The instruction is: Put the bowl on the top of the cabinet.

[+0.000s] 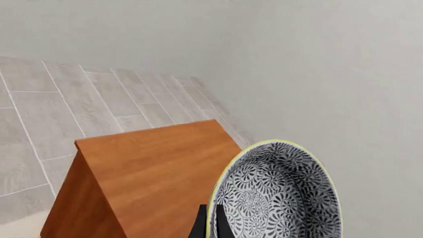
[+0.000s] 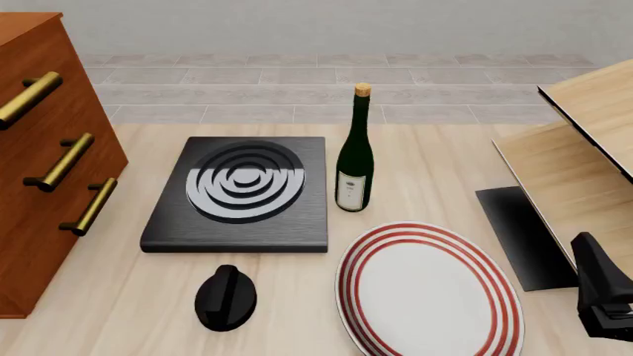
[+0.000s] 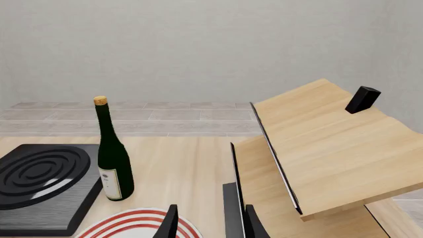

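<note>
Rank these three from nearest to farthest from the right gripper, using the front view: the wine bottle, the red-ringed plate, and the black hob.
1. The red-ringed plate, just to the left of the right gripper.
2. The wine bottle, behind the plate, mid-table.
3. The black hob, farther left, near the cabinet.

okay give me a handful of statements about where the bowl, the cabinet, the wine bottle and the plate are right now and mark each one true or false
1. The left pincer holds the bowl by its rim. True.
2. The bowl already sits flat on top of the cabinet. False: it is tilted on edge in the pincer, beside the cabinet top.
3. The wine bottle stands upright with a cork in it. True.
4. The plate has blue rings. False: its rings are red.
5. The right pincer grips the wine bottle. False: its fingers are apart with nothing between them, away from the bottle.
</note>
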Available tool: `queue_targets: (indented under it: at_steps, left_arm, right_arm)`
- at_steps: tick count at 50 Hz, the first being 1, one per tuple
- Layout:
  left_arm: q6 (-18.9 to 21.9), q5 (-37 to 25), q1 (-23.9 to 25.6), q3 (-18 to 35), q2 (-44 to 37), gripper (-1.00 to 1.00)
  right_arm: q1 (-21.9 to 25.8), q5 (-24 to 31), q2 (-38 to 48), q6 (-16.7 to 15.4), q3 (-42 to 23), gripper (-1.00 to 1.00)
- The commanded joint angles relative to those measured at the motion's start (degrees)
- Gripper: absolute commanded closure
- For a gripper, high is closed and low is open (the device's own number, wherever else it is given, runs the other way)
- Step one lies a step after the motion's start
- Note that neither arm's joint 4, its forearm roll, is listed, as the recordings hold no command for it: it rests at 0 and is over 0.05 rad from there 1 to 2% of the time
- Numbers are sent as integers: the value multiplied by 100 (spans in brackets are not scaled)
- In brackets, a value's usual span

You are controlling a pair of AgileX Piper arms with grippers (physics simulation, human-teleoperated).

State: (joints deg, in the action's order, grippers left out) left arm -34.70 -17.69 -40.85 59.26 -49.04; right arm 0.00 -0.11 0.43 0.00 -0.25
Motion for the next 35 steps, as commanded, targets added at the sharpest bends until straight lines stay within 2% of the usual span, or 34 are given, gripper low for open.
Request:
queue_targets:
  at_steps: [1, 14, 35]
  left_arm:
    - [63, 134, -166, 42, -205, 100]
    - [15, 197, -295, 47, -651, 100]
    - [107, 259, -124, -55, -819, 100]
  right_arm:
    - [0, 0, 0, 0, 0, -100]
    - [1, 0, -1, -1, 0, -100]
    - [1, 0, -1, 0, 0, -100]
